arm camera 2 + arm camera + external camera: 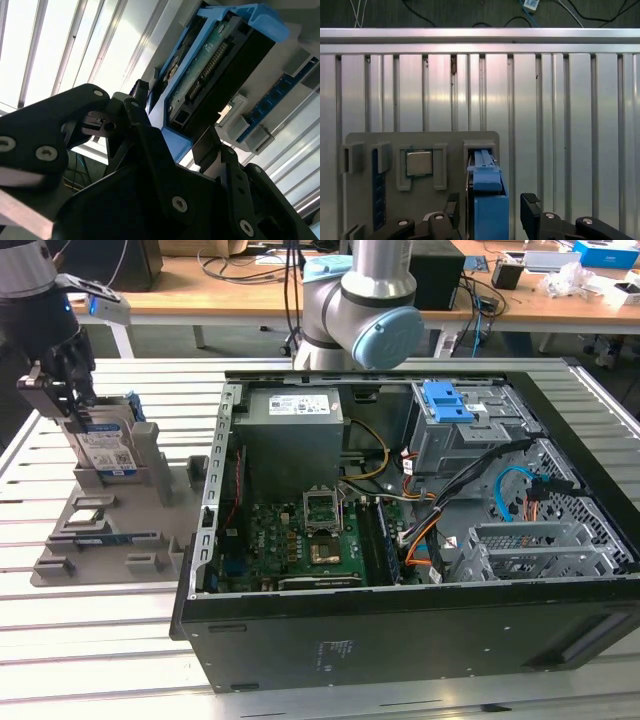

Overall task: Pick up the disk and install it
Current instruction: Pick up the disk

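Tool (62, 405) is hovering at the exterior view's left, above the grey fixture plate (150, 540), pointing down and straddling the disk (105, 450). Disk is standing on edge in an upright slot of that fixture, label facing the exterior camera, blue rails running along its edges. Tool is sitting released: in the first wrist view the two black fingers (530, 205) are flanking the disk (487, 185) with a thin gap showing on each side, so nothing is being grasped. Second wrist view is giving the close-in angle: tool (175, 120) spread around the disk (215, 65), connector edge and blue rail facing the camera, one finger just beside each flank. Fixture plate (455, 145) is lying flat on the slatted aluminium surface (560, 125) and is also carrying a processor chip (419, 163) in a shallow pocket and a memory stick (379, 190) in a narrow slot, both near the disk's slot. Open computer case (400, 640) is lying on its side on the surface (100, 660), just beside the fixture toward the exterior view's right. Inside it: grey power supply (290, 420) at the far side, green motherboard (300, 540) nearer the camera, metal drive cage (470, 440) with a blue latch (447, 400) on top. Disk is sitting well apart from that cage.
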